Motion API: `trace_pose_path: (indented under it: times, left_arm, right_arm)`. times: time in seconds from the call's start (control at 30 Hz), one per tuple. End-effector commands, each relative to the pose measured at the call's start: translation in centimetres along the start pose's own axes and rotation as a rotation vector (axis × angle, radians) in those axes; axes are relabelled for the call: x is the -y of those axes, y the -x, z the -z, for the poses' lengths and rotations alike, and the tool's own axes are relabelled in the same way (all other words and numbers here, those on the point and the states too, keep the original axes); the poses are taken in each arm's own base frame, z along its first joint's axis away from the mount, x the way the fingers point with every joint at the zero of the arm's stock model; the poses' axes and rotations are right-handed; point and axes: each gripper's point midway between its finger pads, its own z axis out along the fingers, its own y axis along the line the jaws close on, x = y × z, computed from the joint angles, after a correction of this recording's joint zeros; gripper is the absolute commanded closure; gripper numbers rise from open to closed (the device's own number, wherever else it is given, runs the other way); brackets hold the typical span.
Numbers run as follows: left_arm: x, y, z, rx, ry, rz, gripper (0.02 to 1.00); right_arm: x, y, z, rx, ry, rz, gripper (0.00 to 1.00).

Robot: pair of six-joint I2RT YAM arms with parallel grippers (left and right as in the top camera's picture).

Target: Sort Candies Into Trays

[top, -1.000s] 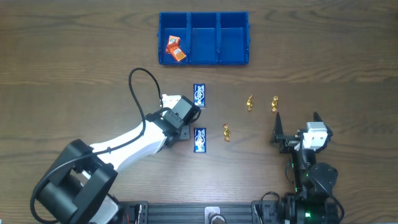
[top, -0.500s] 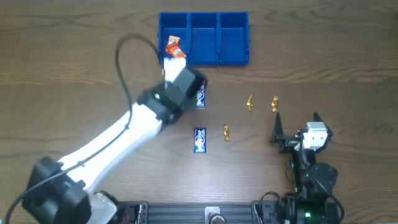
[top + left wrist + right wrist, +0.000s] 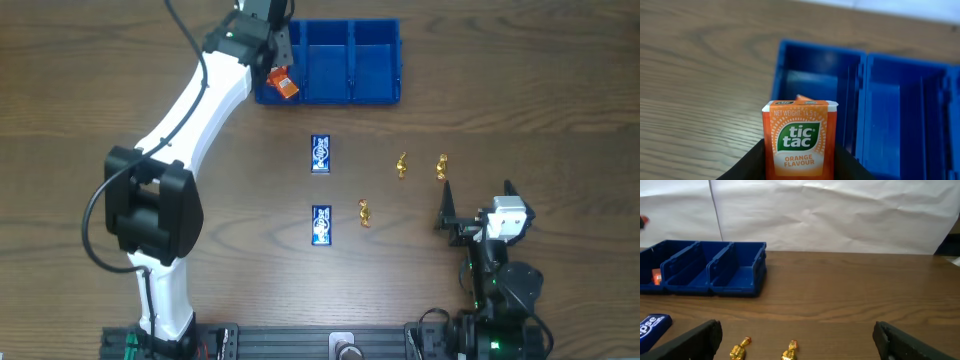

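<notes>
Left tool (image 3: pixel 799 166) grips orange box (image 3: pixel 799 142) at blue tray (image 3: pixel 350 98); orange packet (image 3: pixel 288 89) in left compartment

Setting: robotics lab test station.
Evidence:
- dark wood-grain laminate bench (image 3: pixel 865 290), laid out as a bare work surface
- plain white sheet backdrop (image 3: pixel 840 215), hung along the bench edge far beyond the right hand (image 3: pixel 797 337)
- black metal mounting rail (image 3: pixel 300 340), behind the hand, carrying both arm bases and cabling
- blue plastic three-compartment bin (image 3: pixel 340 98), ahead of the hand and off to one side
</notes>
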Motion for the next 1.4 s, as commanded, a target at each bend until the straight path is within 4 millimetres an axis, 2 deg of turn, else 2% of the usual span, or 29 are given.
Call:
trace_pose_path:
  times: [0.03, 0.27, 0.33, 0.4, 0.47, 0.53, 0.57, 0.6, 0.63, 0.67, 0.73, 0.77, 0.83, 0.87, 0.93, 1.03, 1.17, 1.2, 1.23, 1.33, 1.4]
  left_arm:
    - [1.3, -0.5, -0.8, -0.021, -0.056, -0.009, 0.704]
    - [1.2, -1.0, -1.2, -0.036, -0.051, -0.047, 0.689]
    - [1.1, -1.2, -1.2, -0.043, -0.047, -0.055, 0.656]
    - [1.0, -1.4, -1.2, -0.053, -0.043, -0.062, 0.549]
    - [0.9, -1.3, -0.6, -0.054, -0.043, -0.062, 0.316]
    - [0.8, -0.4, 1.3, -0.032, -0.048, -0.059, 0.132]
    - [0.8, 0.3, 2.7, -0.007, -0.055, -0.054, 0.108]
    - [0.0, 2.1, 6.2, 0.069, -0.059, -0.035, 0.091]
    - [-0.4, 2.9, 8.0, 0.111, -0.061, -0.025, 0.088]
    - [-1.0, 3.8, 10.7, 0.174, -0.067, -0.010, 0.088]
    - [-3.0, 5.0, 17.7, 0.341, -0.087, 0.022, 0.071]
    - [-3.8, 5.0, 20.7, 0.413, -0.108, 0.019, 0.056]
    - [-6.0, 3.9, 25.6, 0.540, -0.121, 0.030, 0.018]
    - [-7.5, 2.8, 27.5, 0.605, -0.115, 0.043, 0.018]
    - [-10.2, 0.3, 29.5, 0.705, -0.118, 0.066, 0.018]
    - [-12.9, -3.3, 30.2, 0.815, -0.148, 0.080, 0.018]
    - [-15.4, -8.4, 29.1, 0.909, -0.178, 0.072, 0.018]
    - [-16.4, -10.4, 27.9, 0.924, -0.173, 0.076, 0.018]
    - [-16.9, -11.5, 27.1, 0.924, -0.169, 0.076, 0.020]
    - [-17.8, -14.6, 24.4, 0.919, -0.158, 0.077, 0.018]
    - [-17.8, -15.9, 22.8, 0.904, -0.161, 0.071, 0.020]
  right_arm:
    - [0.0, -0.1, 0.0, -0.001, 0.001, 0.014, 0.003]
    - [0.0, -0.1, 0.0, -0.001, 0.001, 0.014, 0.003]
    - [0.0, -0.1, 0.0, -0.001, 0.000, 0.014, 0.001]
    - [0.0, -0.1, 0.0, -0.001, 0.001, 0.014, 0.003]
    - [0.0, -0.1, 0.0, -0.001, 0.001, 0.014, 0.003]
    - [0.0, -0.1, 0.0, -0.001, 0.001, 0.014, 0.001]
    - [0.0, -0.1, 0.0, -0.001, 0.001, 0.014, 0.003]
    - [0.0, -0.1, 0.0, -0.001, 0.001, 0.014, 0.003]
    - [0.0, -0.1, 0.0, -0.001, 0.001, 0.014, 0.003]
    - [0.0, -0.1, 0.0, -0.001, 0.001, 0.014, 0.003]
    - [0.0, -0.1, 0.0, -0.001, 0.001, 0.014, 0.003]
    - [0.0, -0.1, 0.0, -0.001, 0.000, 0.014, 0.003]
    - [0.0, -0.1, 0.0, -0.001, 0.001, 0.014, 0.003]
    - [0.0, -0.1, 0.0, -0.001, 0.001, 0.014, 0.003]
    - [0.0, -0.1, 0.0, -0.001, 0.000, 0.014, 0.003]
    - [0.0, -0.1, 0.0, -0.001, 0.001, 0.014, 0.001]
    - [0.0, -0.1, 0.0, -0.001, 0.000, 0.014, 0.003]
    - [0.0, -0.1, 0.0, -0.001, 0.001, 0.014, 0.001]
    - [0.0, -0.1, 0.0, -0.001, 0.001, 0.014, 0.003]
    - [0.0, -0.1, 0.0, -0.001, 0.001, 0.014, 0.003]
    - [0.0, -0.1, 0.0, -0.001, 0.001, 0.014, 0.003]
